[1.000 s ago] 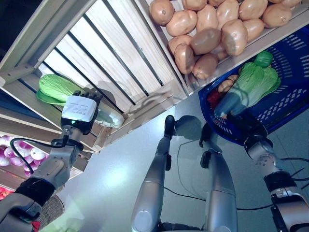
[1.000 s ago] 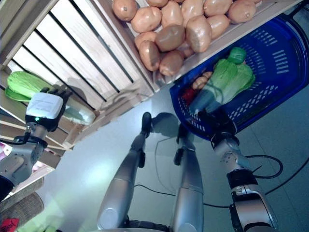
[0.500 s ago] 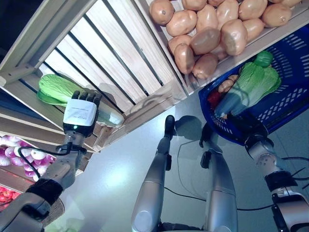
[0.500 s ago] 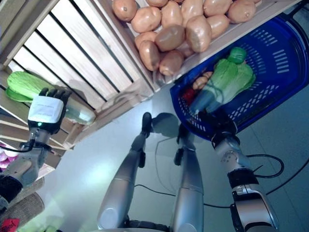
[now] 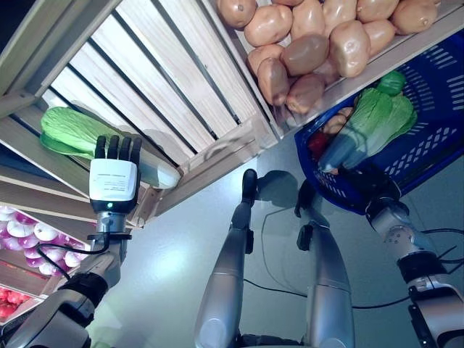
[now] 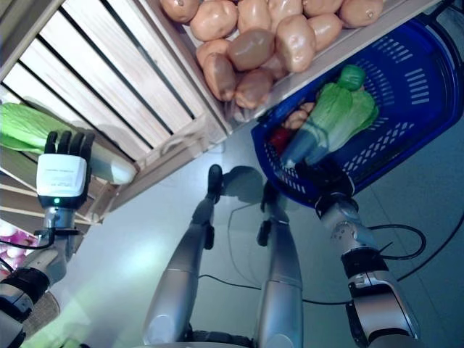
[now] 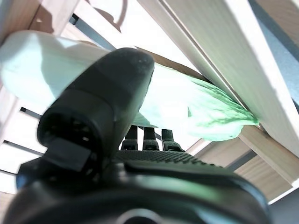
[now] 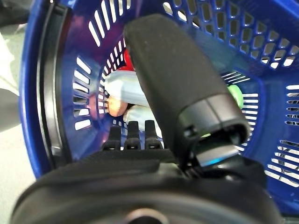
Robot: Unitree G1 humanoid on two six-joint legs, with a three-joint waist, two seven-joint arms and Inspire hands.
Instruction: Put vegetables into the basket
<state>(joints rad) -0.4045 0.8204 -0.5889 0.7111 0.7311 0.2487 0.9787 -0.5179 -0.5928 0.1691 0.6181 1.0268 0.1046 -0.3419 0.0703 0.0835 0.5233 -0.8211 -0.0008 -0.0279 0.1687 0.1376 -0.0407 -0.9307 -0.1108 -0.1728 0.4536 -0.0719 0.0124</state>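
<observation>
Fingers of the left hand point(image 5: 113, 178) lie straight against a pale-green leafy cabbage point(image 5: 72, 130) in the slatted wooden crate point(image 5: 181, 94). Right hand point(image 5: 367, 183) seems to grip the blue plastic basket point(image 5: 428, 138), its grasp unclear.

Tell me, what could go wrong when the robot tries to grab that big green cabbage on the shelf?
The left hand is open with straight fingers against the cabbage, not curled round it, so the cabbage could slide off the wooden shelf and drop to the floor. The blue basket, held by the right hand, hangs tilted and already holds leafy greens; another big vegetable might tip it or push something out.
</observation>
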